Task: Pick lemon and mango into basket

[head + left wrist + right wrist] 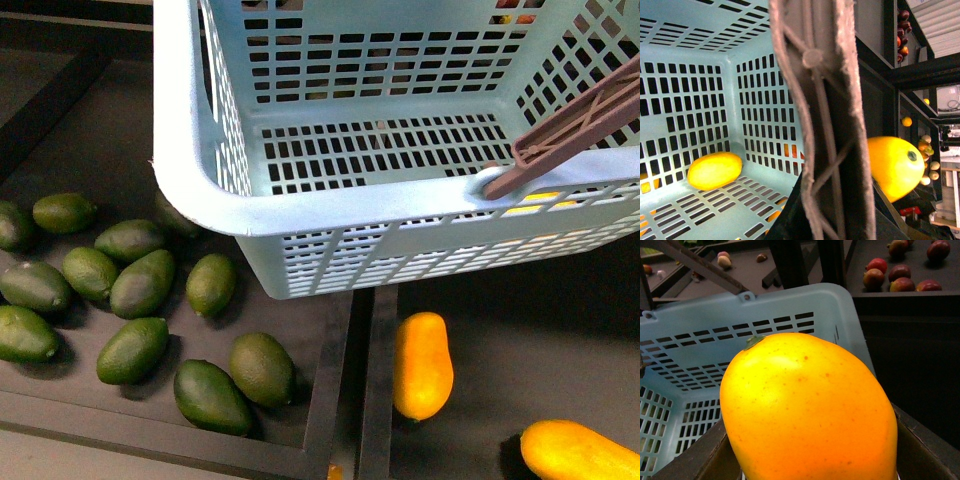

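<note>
One lemon [715, 171] lies in the basket [300, 215] — left tool [835, 225] clamps its handle [825, 125], right tool [812, 465] holds one mango [805, 405].

Dark green oval fruits [142, 283] clustered in black tray [322, 400], reddish fruits [878, 265] on dark shelf [865, 252]

The right gripper [810, 460] is clamped on the mango [805, 410], with dark fingers [927, 450] pressing the fruit at its 4 and 8 o'clock. The left gripper [837, 227] is closed around the basket's handle [825, 125], which runs lengthwise between its dark fingers [785, 220].
</note>
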### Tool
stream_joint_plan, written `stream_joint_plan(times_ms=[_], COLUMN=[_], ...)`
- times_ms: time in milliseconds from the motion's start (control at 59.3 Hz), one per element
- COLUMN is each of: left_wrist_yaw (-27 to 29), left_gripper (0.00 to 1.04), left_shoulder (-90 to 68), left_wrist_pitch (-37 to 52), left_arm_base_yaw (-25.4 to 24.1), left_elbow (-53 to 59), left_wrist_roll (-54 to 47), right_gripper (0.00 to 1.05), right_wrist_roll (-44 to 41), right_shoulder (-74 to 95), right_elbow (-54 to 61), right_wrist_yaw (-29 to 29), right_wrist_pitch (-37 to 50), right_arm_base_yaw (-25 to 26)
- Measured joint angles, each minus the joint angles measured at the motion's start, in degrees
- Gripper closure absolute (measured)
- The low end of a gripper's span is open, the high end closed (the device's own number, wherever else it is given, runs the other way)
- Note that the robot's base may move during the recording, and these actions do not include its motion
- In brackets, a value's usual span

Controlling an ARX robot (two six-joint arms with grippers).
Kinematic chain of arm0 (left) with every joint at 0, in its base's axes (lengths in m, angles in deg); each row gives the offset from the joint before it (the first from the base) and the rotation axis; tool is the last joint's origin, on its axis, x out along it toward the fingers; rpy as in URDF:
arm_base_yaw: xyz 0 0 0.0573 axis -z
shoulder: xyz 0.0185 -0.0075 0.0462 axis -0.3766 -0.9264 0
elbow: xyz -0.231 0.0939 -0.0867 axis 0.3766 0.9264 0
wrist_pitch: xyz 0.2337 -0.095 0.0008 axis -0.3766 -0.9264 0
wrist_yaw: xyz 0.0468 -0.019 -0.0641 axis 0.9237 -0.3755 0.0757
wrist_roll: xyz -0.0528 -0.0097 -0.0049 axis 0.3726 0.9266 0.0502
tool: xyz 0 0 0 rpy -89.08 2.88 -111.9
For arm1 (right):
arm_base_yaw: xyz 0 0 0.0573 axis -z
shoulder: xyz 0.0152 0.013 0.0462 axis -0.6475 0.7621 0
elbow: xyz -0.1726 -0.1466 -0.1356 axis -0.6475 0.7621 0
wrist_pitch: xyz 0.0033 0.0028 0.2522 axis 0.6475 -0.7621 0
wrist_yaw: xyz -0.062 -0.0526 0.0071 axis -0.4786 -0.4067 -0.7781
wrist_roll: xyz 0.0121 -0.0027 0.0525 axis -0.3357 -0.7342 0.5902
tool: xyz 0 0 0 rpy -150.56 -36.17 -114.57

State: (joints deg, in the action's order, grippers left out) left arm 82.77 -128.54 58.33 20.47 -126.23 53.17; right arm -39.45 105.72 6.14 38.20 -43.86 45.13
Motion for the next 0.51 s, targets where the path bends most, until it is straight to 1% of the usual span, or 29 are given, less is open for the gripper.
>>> stream_joint_plan(times_ms=[321, 354, 439, 506], left_wrist_yaw=[0.0, -0.02, -0.02, 0.02], left_gripper=[1.0, 1.0, 1.0, 1.0], left_shoulder=[0.0, 0.0, 0.0, 0.0], left_wrist_pitch=[0.0, 0.0, 0.0, 0.0], left_arm_base_yaw=[0.0, 0.0, 0.0, 0.0], left_elbow=[0.0, 0.0, 0.0, 0.0], left_wrist_roll=[0.0, 0.0, 0.0, 0.0], right_gripper=[0.34, 0.32, 0.17, 0.09], right_wrist_roll=[0.44, 0.44, 0.87, 1.07], right_shoulder=[7.32, 7.5, 7.87, 7.85], right_elbow=[-3.52, -3.52, -3.52, -3.52], right_wrist_yaw=[-5.25, -5.57, -6.82, -7.58], right_wrist_pitch=[1.75, 1.86, 2.36, 2.51], right_arm_base_yaw=[-6.58, -6.78, -7.06, -6.82])
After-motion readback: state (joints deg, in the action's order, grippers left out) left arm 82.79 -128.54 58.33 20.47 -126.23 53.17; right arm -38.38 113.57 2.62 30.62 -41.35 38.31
